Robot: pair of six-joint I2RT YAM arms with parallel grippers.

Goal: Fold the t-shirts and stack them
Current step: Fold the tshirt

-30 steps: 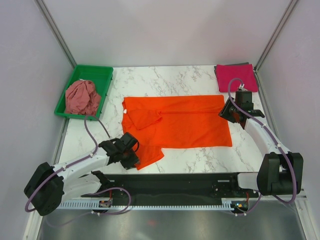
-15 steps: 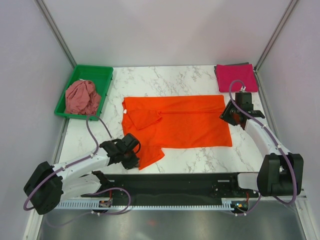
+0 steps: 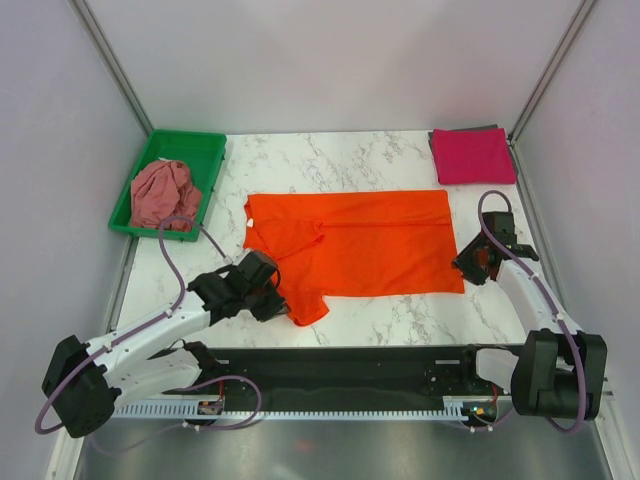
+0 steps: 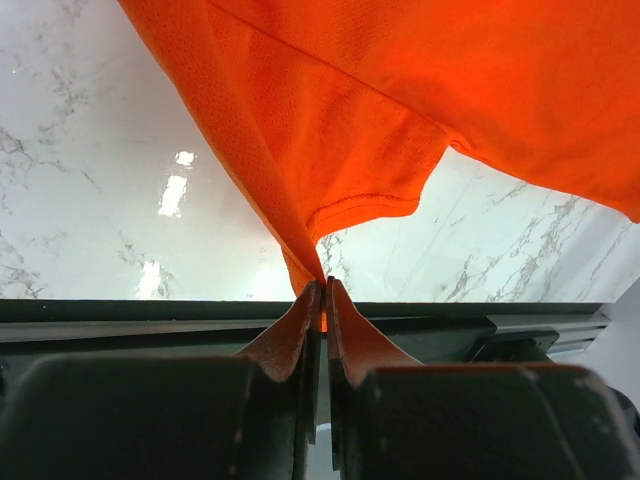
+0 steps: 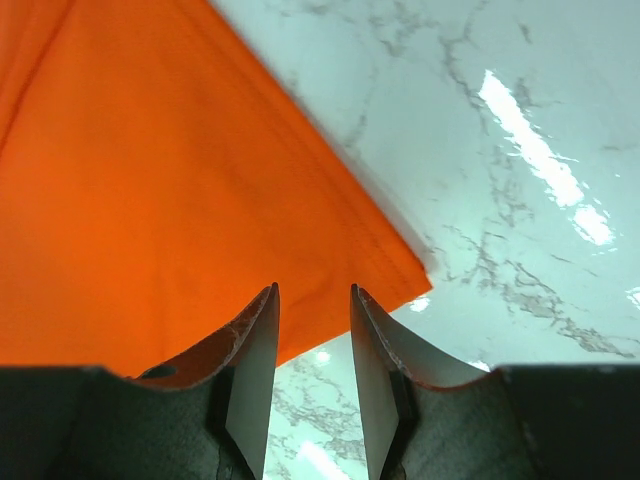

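Sleeve of the orange t-shirt point(image 3: 360, 240), spread on the bench point(image 3: 400, 312), sits pinched in my left claw point(image 4: 322, 287) at 7 o'clock, ready to fold inward; my right claw point(image 5: 313, 293) hangs half-open over its 4 o'clock corner.

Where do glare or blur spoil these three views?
Left wrist: small lamp reflections on the glossy white marble table, otherwise sharp. Right wrist: a stronger glare streak on the marble, and the edge of the bright orange cloth t-shirt looks slightly soft. Top external: evenly lit, no glare, sharp.
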